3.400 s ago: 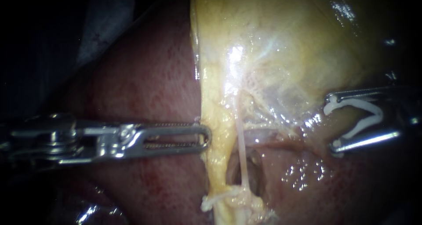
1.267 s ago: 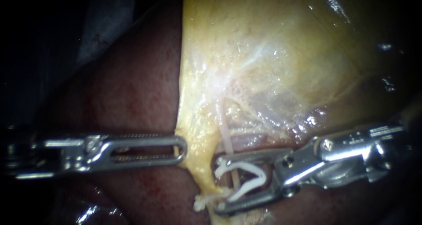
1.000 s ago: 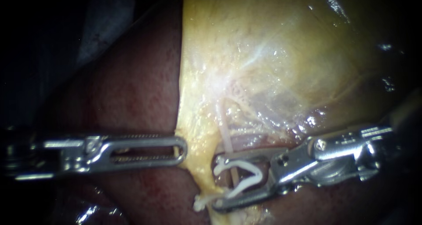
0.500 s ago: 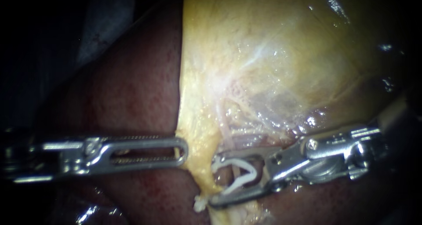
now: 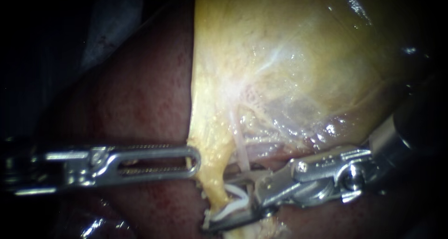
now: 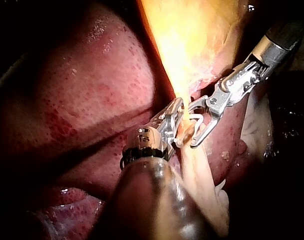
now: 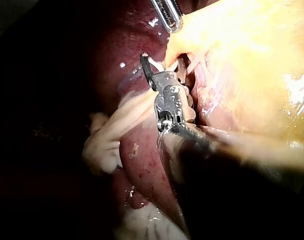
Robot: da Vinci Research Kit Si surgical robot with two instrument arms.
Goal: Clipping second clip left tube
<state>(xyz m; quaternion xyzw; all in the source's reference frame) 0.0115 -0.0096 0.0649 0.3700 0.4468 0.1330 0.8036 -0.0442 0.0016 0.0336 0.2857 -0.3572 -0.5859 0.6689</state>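
Note:
My left instrument (image 5: 195, 162) comes in level from the left, its slotted jaws shut on the edge of the yellow tissue (image 5: 210, 141) below the gallbladder (image 5: 289, 57). A thin pale tube (image 5: 239, 148) runs down from that tissue. My right instrument (image 5: 214, 203) reaches in from the right, and its jaws hold a white clip (image 5: 233, 204) astride the narrow lower part of the yellow tissue. The left wrist view shows the left instrument (image 6: 176, 112) gripping the fold, with the right instrument (image 6: 191, 125) and clip (image 6: 194, 119) just beside it. In the right wrist view the clip (image 7: 154, 64) shows at the right instrument's tip (image 7: 159, 67).
Dark red liver (image 5: 140, 94) lies left of and under the yellow tissue. Pale stringy tissue (image 6: 206, 185) hangs below the clip site, seen also as pale stringy tissue (image 7: 107, 140) beside the right instrument. The surroundings are dark.
My right instrument has pushed left and down over the narrow part of the yellow tissue, and its jaws have narrowed, squeezing the clip smaller. My left instrument and the tissue it holds have stayed put.

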